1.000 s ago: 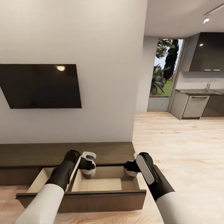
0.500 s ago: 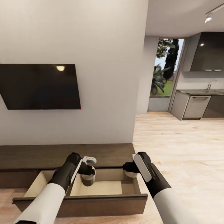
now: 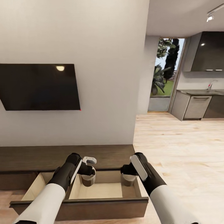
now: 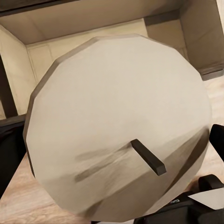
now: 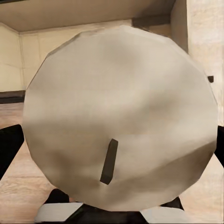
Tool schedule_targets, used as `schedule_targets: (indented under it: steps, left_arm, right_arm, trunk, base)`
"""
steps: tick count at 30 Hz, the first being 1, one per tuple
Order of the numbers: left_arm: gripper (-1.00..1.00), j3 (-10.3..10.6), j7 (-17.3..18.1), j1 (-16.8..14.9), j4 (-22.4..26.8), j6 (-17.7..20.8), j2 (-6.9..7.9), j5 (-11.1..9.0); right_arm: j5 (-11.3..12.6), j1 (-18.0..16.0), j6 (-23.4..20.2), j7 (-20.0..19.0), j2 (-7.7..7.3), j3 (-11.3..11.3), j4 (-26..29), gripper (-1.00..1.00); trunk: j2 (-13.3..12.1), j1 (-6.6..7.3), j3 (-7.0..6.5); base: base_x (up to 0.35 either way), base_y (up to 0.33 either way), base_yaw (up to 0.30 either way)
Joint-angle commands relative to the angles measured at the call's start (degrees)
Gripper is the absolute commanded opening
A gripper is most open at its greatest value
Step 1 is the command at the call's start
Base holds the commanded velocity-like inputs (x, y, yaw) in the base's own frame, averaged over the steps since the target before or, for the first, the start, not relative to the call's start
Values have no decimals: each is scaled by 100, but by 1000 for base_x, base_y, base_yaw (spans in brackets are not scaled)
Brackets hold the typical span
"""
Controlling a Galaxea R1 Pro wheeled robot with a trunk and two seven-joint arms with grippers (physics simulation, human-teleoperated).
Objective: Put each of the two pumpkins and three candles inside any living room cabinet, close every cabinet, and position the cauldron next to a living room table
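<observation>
The dark-brown cabinet (image 3: pixel 46 155) stands under the wall, its wide drawer (image 3: pixel 81 207) pulled out and showing a pale beige inside. My left gripper (image 3: pixel 88 176) is shut on a pale cylindrical candle (image 3: pixel 88 180), held upright over the left end of the drawer's wide right compartment. My right gripper (image 3: pixel 128 176) is shut on a second candle (image 3: pixel 127 180) over the drawer's right end. In the left wrist view the candle (image 4: pixel 116 126) shows its flat top and dark wick, with the drawer below it. The right wrist view shows the other candle (image 5: pixel 121 121) the same way. The pumpkins, cauldron and table are out of view.
A black TV (image 3: pixel 40 86) hangs on the pale wall above the cabinet. Light wood floor (image 3: pixel 180 149) opens to the right toward a kitchen with grey units (image 3: pixel 196 106) and a glass door (image 3: pixel 163 71).
The view has shifted a little. My right arm has brought its candle inward and down over the drawer's right end. The left candle has sunk slightly toward the drawer.
</observation>
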State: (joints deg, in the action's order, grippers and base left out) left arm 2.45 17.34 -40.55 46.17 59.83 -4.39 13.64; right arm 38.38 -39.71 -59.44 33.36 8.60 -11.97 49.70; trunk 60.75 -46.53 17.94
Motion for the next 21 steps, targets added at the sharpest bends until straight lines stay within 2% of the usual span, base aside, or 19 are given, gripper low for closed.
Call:
schedule_targets:
  steps: [1,7,21]
  left_arm:
    - [-100,2,50,-2,4,17,0,60]
    - [-100,2,50,-4,-2,17,0,60]
    - [-100,2,50,-1,-4,17,0,65]
  right_arm:
    - [64,-31,-2,56,5,-12,-60,-100]
    - [66,-130,5,34,68,-15,-312,-100]
    - [65,-142,11,35,123,-33,-356,-100]
  trunk:
    - [6,0,7]
    - [6,0,7]
    - [6,0,7]
  base:
    - [13,0,0]
    - [143,53,0]
    - [85,6,0]
